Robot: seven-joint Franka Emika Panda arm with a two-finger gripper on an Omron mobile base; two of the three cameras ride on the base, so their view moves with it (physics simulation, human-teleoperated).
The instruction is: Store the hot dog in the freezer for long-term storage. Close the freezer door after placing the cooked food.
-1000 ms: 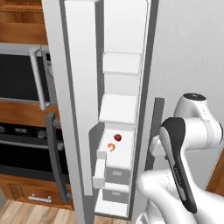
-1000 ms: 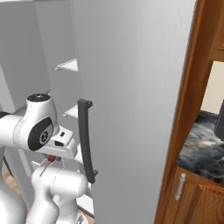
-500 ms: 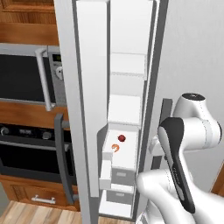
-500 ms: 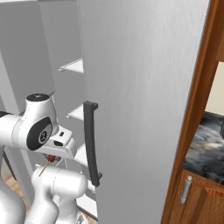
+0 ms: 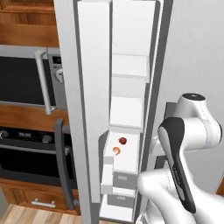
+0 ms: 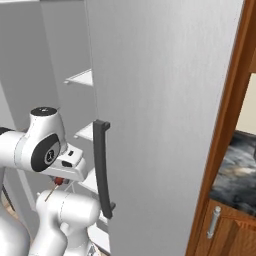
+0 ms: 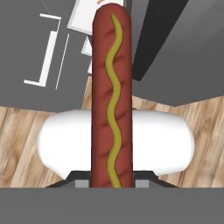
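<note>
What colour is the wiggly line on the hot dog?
Yellow, on the reddish-brown hot dog. The hand view shows it best.

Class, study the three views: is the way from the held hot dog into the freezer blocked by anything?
Nothing visible blocks it. The freezer door stands open, the white shelves are exposed, and the gripper is shut on the hot dog, not yet inside the freezer.

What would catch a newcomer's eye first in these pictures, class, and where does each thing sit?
In the hand view, a reddish-brown hot dog with a wavy mustard line runs straight up from the gripper, which is shut on it. In the left base view, the freezer door stands open beside white shelves, with two small red and orange bits on a lower shelf.
</note>
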